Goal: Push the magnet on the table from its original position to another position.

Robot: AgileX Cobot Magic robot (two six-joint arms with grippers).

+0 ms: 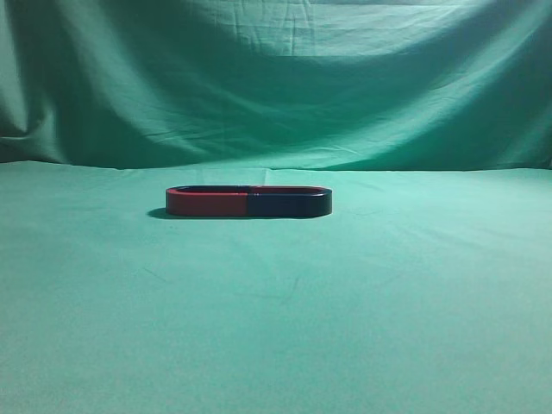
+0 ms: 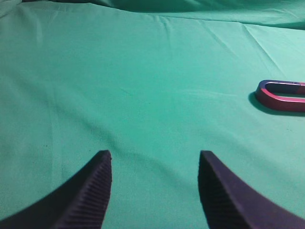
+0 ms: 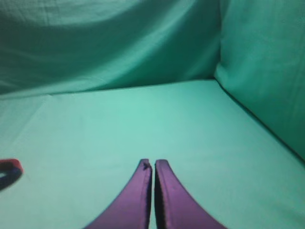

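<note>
A flat oval ring-shaped magnet, its near side red on the left and dark blue on the right, its far side the other way round, lies on the green cloth in the middle of the exterior view. Its left curved end shows at the right edge of the left wrist view, and a small part shows at the left edge of the right wrist view. My left gripper is open and empty, above bare cloth well left of the magnet. My right gripper is shut and empty, well right of the magnet. Neither gripper shows in the exterior view.
Green cloth covers the table and hangs as a backdrop behind it. In the right wrist view the cloth rises as a wall at the right side.
</note>
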